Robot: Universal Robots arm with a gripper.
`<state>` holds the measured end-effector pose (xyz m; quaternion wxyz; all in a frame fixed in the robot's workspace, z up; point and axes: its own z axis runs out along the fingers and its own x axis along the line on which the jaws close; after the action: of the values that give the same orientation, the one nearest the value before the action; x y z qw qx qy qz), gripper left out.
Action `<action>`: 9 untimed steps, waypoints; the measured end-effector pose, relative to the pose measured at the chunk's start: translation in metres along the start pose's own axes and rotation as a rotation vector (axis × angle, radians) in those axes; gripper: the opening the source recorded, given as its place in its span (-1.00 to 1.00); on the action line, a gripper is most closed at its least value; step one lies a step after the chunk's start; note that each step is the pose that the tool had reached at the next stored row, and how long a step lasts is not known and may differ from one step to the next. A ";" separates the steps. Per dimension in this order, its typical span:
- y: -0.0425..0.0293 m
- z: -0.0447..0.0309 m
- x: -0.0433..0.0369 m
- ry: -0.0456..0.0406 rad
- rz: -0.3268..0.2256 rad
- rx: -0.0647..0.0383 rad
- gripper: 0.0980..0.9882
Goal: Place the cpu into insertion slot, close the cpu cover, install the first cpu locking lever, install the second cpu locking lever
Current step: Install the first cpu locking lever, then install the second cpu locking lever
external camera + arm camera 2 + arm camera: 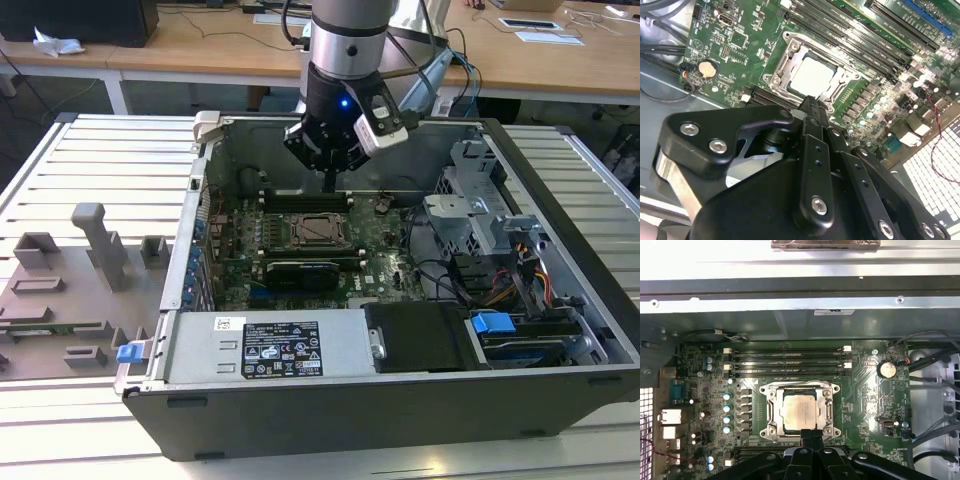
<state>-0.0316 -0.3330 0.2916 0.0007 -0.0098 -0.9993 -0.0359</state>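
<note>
The cpu point(318, 230) point(812, 75) point(801, 412) lies flat in the insertion slot point(766, 389) on the green motherboard, its silver top showing. The cpu cover point(781, 64) point(772, 412) lies down around the chip as a silvery frame. The locking levers lie down along the sides of the socket. My gripper point(329, 183) point(812, 102) point(813, 434) hangs above the board at one edge of the socket, apart from it. Its two black fingers are pressed together with nothing between them.
The open computer case point(540, 330) walls in the board. Long black memory slots point(790, 364) run beside the socket, and a black expansion card point(300, 272) lies on its other side. A drive cage point(480, 215) and cables stand at the exterior view's right. Grey fixtures point(100, 245) stand on the table outside.
</note>
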 end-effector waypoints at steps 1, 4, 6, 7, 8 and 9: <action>0.0000 0.0000 0.0000 0.0000 0.000 0.000 -0.98; 0.0000 -0.0001 0.0000 0.0001 0.000 0.002 -0.98; -0.0002 0.0001 0.0005 -0.0001 0.000 0.002 -0.98; -0.0005 0.0001 0.0009 0.0000 0.000 0.002 -0.98; -0.0008 0.0001 0.0011 0.0001 0.000 0.002 -0.98; -0.0012 0.0001 0.0015 0.0001 0.000 0.002 -0.98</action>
<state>-0.0331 -0.3341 0.2915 0.0007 -0.0099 -0.9993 -0.0348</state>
